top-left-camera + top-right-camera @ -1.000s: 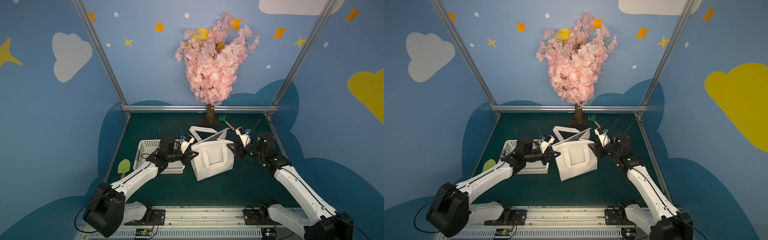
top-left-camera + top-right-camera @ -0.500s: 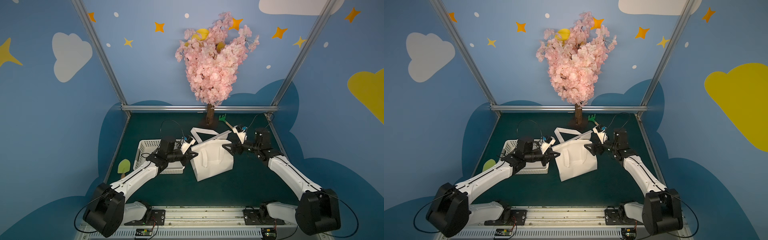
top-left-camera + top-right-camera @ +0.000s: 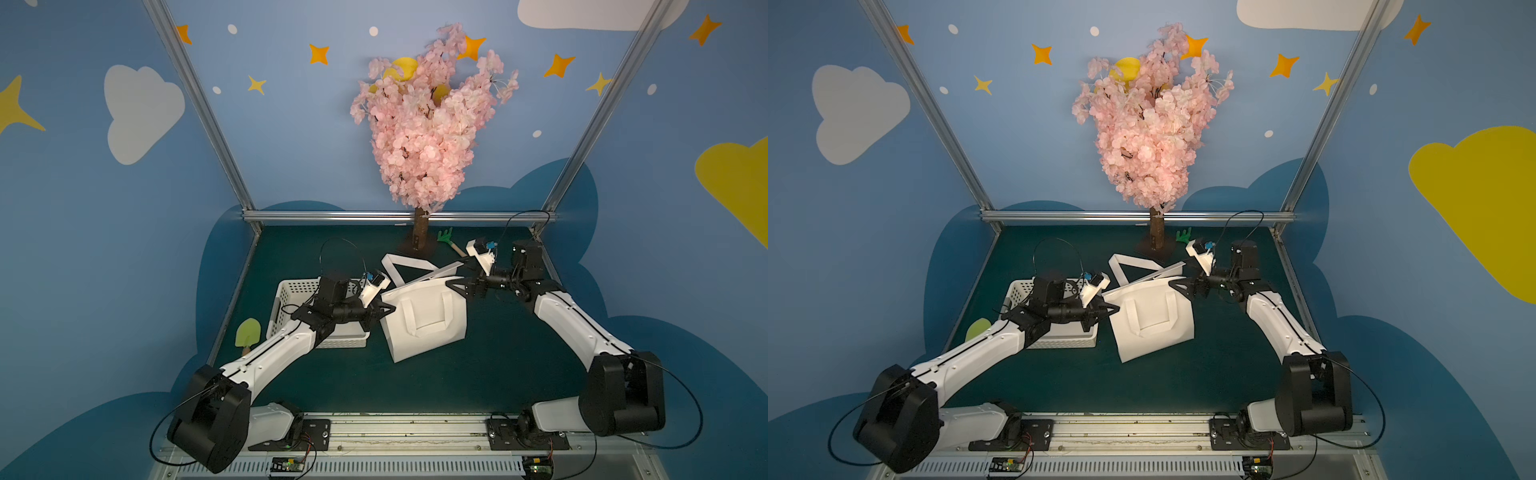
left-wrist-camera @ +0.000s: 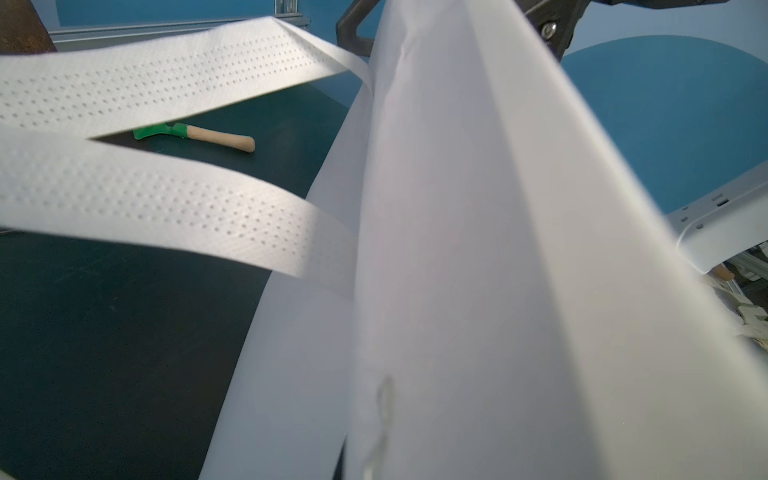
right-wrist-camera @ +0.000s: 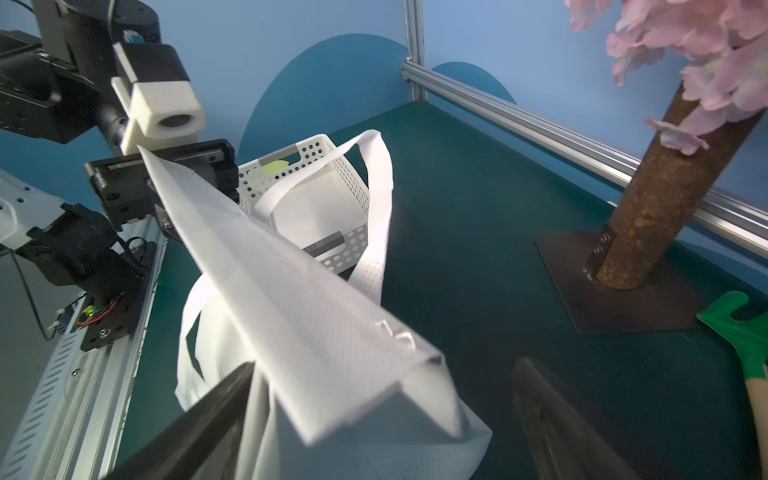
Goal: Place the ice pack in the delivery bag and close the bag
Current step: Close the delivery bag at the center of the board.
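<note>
The white delivery bag (image 3: 428,322) (image 3: 1152,322) stands mid-table with its mouth pressed flat and one strap handle (image 4: 166,83) lying toward the back, the other hanging down the front. My left gripper (image 3: 384,309) (image 3: 1113,309) is shut on the bag's top left corner, also seen in the right wrist view (image 5: 166,208). In the left wrist view the bag fabric (image 4: 457,249) hides the jaws. My right gripper (image 3: 457,289) (image 3: 1179,286) (image 5: 386,363) is open, its fingers (image 5: 199,424) on either side of the top right corner without touching it. The ice pack is not in view.
A white perforated basket (image 3: 286,291) (image 5: 332,174) sits under my left arm. A green toy shovel (image 3: 248,332) lies at the table's left edge. The blossom tree's trunk (image 3: 420,232) (image 5: 648,216) and a green rake (image 3: 446,239) (image 5: 744,328) stand behind the bag.
My right gripper has opened wide and shifted back to the bag's top right corner. My left jaws have closed fully on the left corner.
</note>
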Robot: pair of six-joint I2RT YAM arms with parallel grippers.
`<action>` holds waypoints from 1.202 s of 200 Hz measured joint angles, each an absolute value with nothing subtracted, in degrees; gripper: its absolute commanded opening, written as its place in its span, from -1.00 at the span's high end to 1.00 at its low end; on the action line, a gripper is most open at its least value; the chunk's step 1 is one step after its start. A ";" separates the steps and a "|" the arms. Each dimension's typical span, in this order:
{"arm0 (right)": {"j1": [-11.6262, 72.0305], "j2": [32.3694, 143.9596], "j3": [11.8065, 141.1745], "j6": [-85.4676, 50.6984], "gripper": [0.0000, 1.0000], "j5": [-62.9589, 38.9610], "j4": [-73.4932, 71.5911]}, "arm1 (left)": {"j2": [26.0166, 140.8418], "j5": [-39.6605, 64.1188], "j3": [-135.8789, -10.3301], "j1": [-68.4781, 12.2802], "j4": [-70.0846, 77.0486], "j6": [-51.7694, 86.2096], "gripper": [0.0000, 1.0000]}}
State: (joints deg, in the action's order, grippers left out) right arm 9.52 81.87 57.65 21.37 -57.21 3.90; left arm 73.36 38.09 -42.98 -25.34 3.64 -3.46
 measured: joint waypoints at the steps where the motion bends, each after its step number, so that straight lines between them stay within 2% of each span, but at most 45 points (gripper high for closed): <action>1: 9.52 81.95 57.71 21.41 -0.91 -57.32 3.95 | 73.38 38.11 -42.98 -25.32 3.64 -3.46 0.95; 31: 9.98 84.58 59.31 23.55 -0.76 -60.88 6.22 | 74.00 39.33 -43.51 -24.67 3.05 -3.70 0.94; 50: 10.72 84.62 59.31 24.69 -0.59 -61.78 7.90 | 74.26 39.97 -43.72 -24.14 2.83 -4.27 0.94; 119: 15.31 83.24 55.00 24.80 -0.36 -59.94 7.55 | 78.85 44.93 -49.74 -18.98 -4.75 -9.37 0.94; 137: 15.59 83.22 54.00 24.38 -0.33 -59.22 6.83 | 79.53 46.17 -50.22 -18.61 -5.61 -10.13 0.84; 149: 15.53 83.22 53.10 24.23 -0.33 -58.81 6.22 | 79.57 46.96 -50.19 -18.61 -5.65 -10.26 0.60; 186: 14.90 82.54 48.93 22.83 -0.20 -57.10 3.66 | 79.53 48.18 -49.91 -18.50 -5.23 -10.24 0.50; 195: 14.63 82.30 48.16 22.41 -0.08 -56.82 3.09 | 79.53 48.23 -49.80 -18.52 -4.97 -10.13 0.50; 212: 14.31 82.21 47.88 21.63 0.00 -56.60 2.33 | 79.53 48.29 -49.50 -18.50 -4.23 -9.80 0.56; 240: 13.85 82.17 47.90 21.06 0.69 -56.93 1.98 | 79.64 48.29 -49.23 -18.48 -3.25 -9.50 0.78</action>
